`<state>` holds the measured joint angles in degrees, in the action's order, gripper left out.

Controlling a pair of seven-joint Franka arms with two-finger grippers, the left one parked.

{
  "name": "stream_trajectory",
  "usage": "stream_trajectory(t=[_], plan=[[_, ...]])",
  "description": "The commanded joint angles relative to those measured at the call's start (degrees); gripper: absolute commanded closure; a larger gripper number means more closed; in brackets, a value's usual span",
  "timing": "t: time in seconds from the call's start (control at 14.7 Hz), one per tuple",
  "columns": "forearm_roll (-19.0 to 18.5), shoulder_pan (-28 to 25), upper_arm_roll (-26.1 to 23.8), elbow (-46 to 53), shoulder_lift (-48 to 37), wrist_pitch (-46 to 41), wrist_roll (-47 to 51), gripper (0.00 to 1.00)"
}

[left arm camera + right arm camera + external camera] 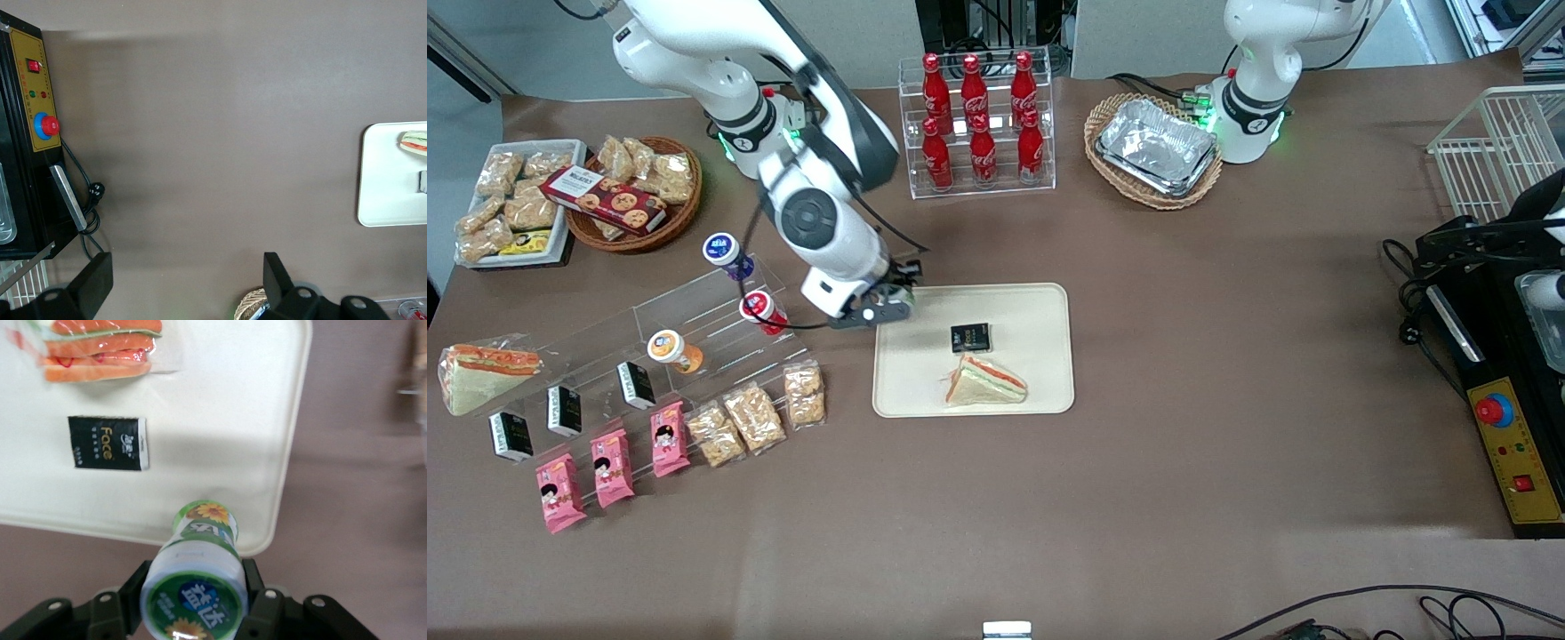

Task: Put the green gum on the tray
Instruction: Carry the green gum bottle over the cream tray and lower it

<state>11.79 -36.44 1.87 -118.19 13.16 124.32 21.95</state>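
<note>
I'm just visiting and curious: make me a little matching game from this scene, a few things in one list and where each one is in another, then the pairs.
Things:
1. green gum
2. black packet
3. sandwich
4. orange-capped bottle

Places:
A. on the clear stepped rack
B. on the tray, nearest the front camera
C. held in the gripper at the tray's edge
D. on the tray, mid-tray

Pairs: 1-C, 2-D, 3-B, 4-A

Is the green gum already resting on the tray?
No, the gripper holds the green gum above the tray's edge.
</note>
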Motion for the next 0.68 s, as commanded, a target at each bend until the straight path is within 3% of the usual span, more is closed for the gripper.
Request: stream_trajectory(t=[0.0,0.27,0.41,0.48,0.61], plan=[[1.1,-2.8,0.8,0.6,7.4,8.6,1.5,0.65],[1.0,-3.8,0.9,0.5,10.1,12.5,2.0,0.6],[1.0,-3.7,0.9,0.6,10.1,12.4,4.1,0.12],[1.0,-3.6,0.9,0.8,10.0,12.3,4.2,0.03],[1.0,-2.9,1.0,1.0,9.3,11.7,3.8,0.02]])
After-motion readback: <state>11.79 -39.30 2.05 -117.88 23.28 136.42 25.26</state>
